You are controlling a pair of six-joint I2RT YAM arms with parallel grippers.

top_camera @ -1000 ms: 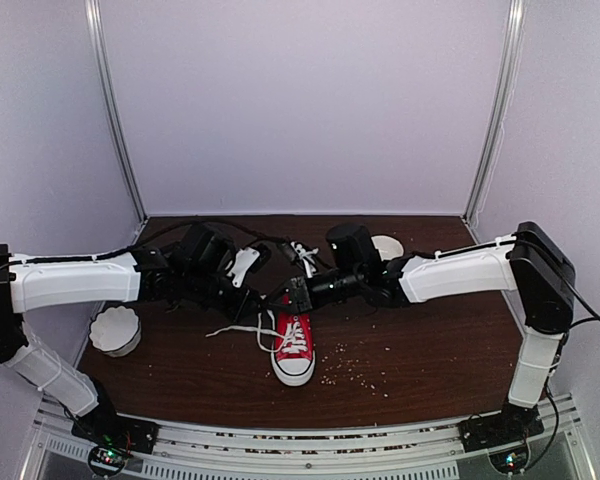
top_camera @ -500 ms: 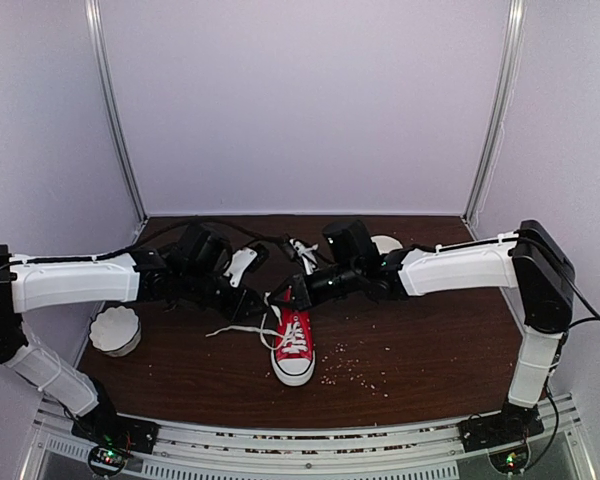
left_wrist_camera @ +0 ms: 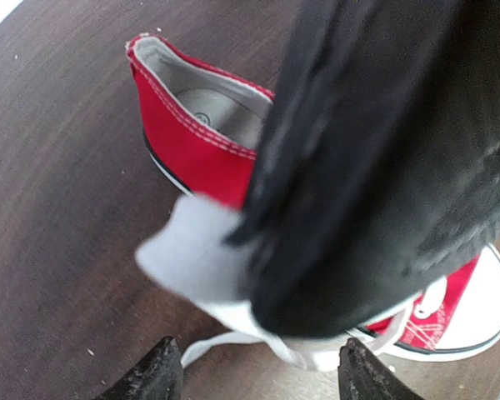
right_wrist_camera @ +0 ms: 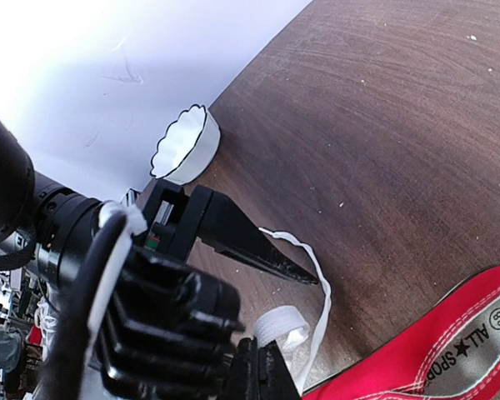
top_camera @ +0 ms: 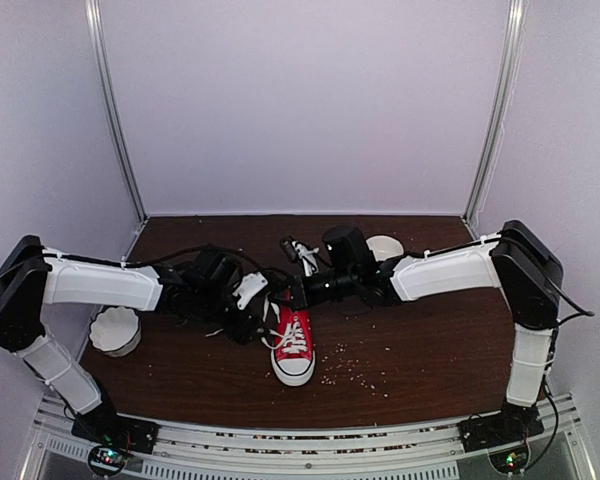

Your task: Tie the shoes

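A red sneaker [top_camera: 293, 345] sits mid-counter [top_camera: 430, 340], white toe cap toward the arm bases. Near its heel, the right tool [right_wrist_camera: 264, 358] is pressed together on a white lace [right_wrist_camera: 285, 323], while the left tool [left_wrist_camera: 262, 373], fingers spread, hovers just beside the sneaker.

L gripper [left_wrist_camera: 260, 372] jaws apart; R gripper [right_wrist_camera: 262, 371] closed

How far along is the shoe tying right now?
Done: the red sneaker sits upright, laced through its eyelets, but no knot or bow shows. In hand: the right gripper is shut, apparently pinching a white lace beside the heel, while the left gripper stands open close by. Left: crossing the laces, forming the bow and pulling it tight.
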